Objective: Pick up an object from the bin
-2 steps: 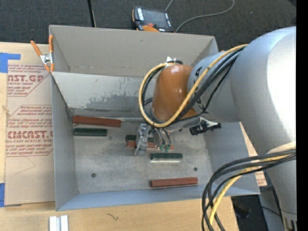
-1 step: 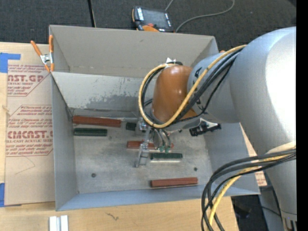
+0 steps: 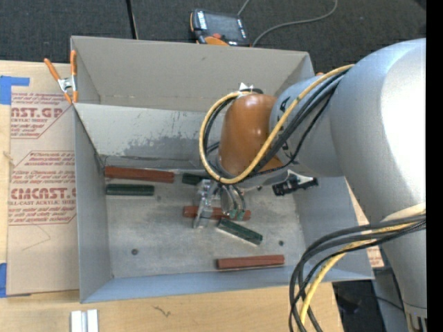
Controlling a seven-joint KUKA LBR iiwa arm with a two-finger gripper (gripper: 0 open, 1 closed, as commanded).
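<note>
My gripper (image 3: 216, 209) hangs low over the middle of the bin floor, its metal fingers reaching down onto a short red-brown bar (image 3: 190, 212) that lies flat there. A dark green bar (image 3: 242, 232) lies slanted just right of the fingers, one end under them. Whether a bar sits between the fingers is hidden. A small dark green piece (image 3: 192, 179) lies just behind the gripper, near the back wall.
A long red-brown bar (image 3: 138, 175) and a dark green bar (image 3: 129, 190) lie side by side at the back left. Another red-brown bar (image 3: 250, 261) lies along the front wall. The arm with its orange cover and cables fills the right side.
</note>
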